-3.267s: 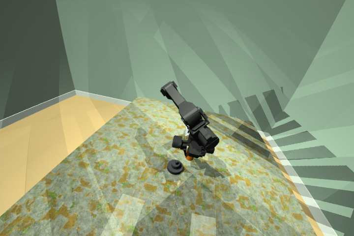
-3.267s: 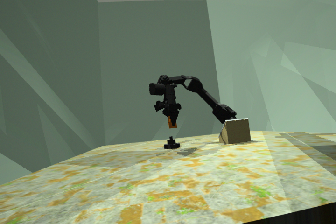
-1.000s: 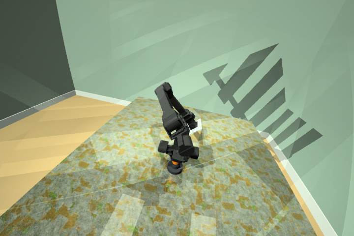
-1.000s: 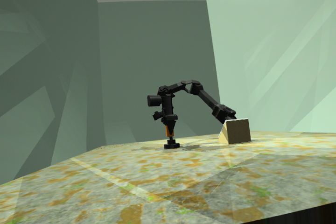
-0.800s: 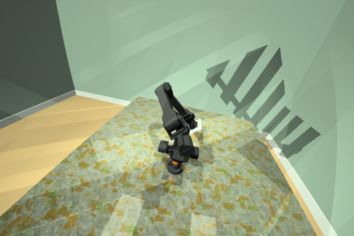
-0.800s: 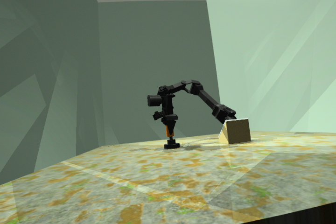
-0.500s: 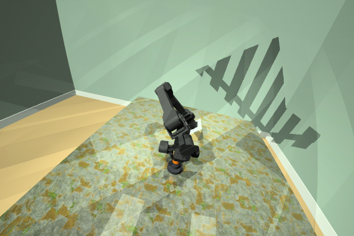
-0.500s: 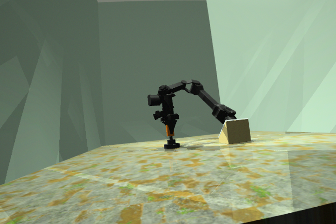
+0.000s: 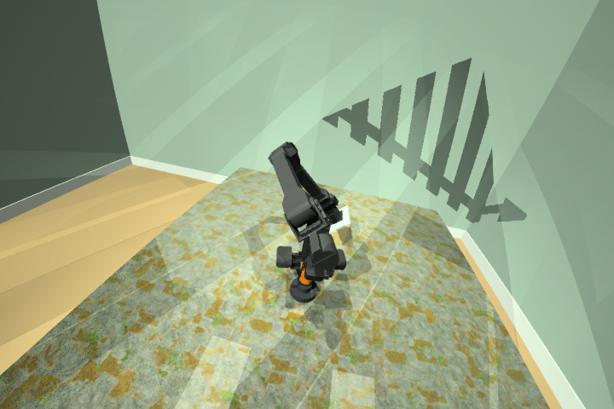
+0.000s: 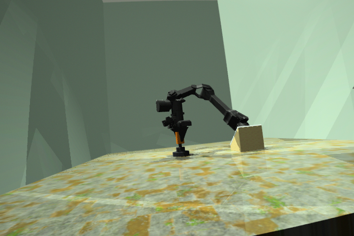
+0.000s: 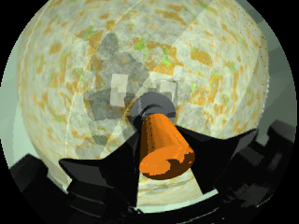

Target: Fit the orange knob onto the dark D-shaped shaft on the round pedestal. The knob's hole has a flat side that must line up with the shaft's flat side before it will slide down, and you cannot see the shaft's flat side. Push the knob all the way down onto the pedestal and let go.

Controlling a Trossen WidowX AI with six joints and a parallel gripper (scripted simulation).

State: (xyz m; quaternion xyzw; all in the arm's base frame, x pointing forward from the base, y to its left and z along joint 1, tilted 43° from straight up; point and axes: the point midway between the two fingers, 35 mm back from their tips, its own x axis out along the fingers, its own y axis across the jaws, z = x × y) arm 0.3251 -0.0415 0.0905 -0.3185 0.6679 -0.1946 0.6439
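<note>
Jaws of my gripper (image 9: 304, 264) (image 10: 180, 136) (image 11: 166, 151) are closed on the orange knob (image 9: 303, 275) (image 10: 178, 138) (image 11: 167, 149), one finger at each side of it. I think I hold it upright like this so that its hole faces down to the shaft (image 10: 180, 145). In the exterior view the knob is near the middle of the frame, directly above the round pedestal (image 9: 297, 292) (image 10: 180, 153) (image 11: 151, 100), and a short piece of dark shaft shows between them. So it is not fully down. Whether the tip is already inside the hole, I cannot tell. The flat side is hidden from me, so probably I must turn the knob slowly with light pressure until it drops, then push and release.

The arm (image 9: 292, 192) (image 10: 219, 104) bends over from the right, where a tan block (image 10: 251, 139) with slanted side stands near its foot. Under all lies a mottled grey, orange and green surface (image 9: 269, 347) (image 10: 166, 180) (image 11: 61, 93). Around are pale green walls (image 9: 221, 96) (image 10: 266, 69), with striped shadow at upper right of the top view, and wooden floor (image 9: 51, 241) at its left.
</note>
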